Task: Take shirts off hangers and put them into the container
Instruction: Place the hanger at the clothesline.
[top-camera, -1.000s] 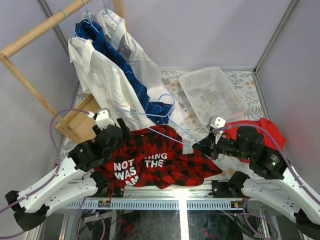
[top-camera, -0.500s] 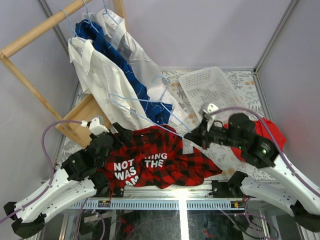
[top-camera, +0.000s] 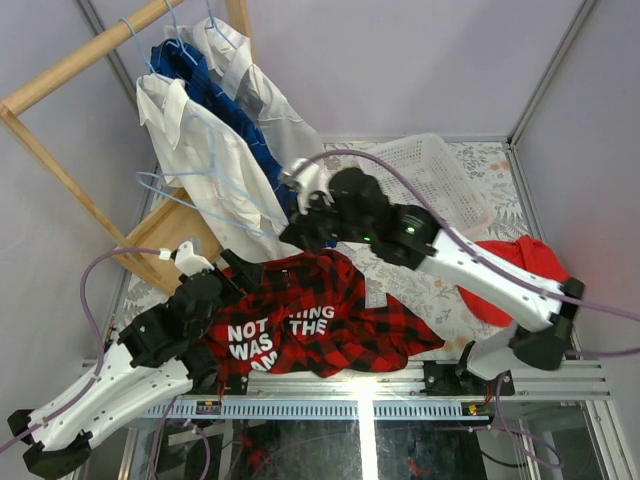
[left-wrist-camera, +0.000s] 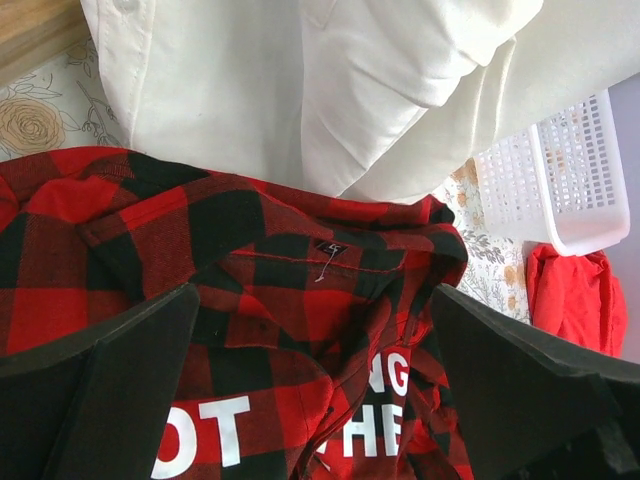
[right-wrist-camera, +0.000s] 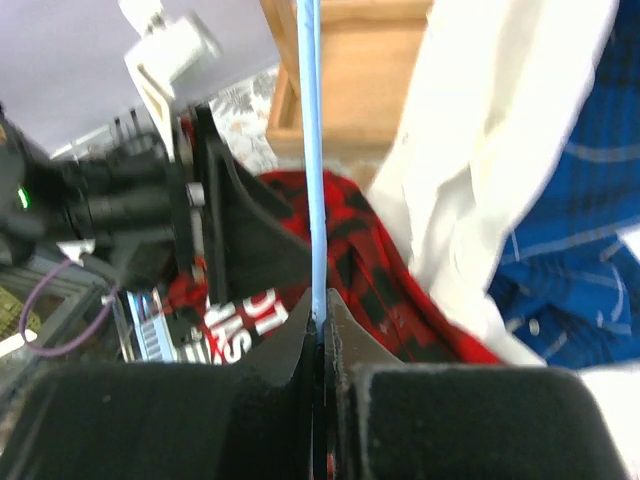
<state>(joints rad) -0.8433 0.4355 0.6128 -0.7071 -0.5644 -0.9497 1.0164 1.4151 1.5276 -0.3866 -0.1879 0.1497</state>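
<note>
The right hand is clamping a light-blue hanger wire. The left hand is hovering wide open over the plaid shirt, which is lying on the surface at 6 o'clock. The basket is sitting at 1 o'clock.

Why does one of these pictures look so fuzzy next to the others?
Right wrist view: soft and smeared all over; only the light-blue hanger wire pinched in the right gripper reads clearly. Left wrist view: the plaid shirt is sharp, its checks crisp. Top view: sharp, with harsh glare on the metal rail at the bottom middle.
</note>
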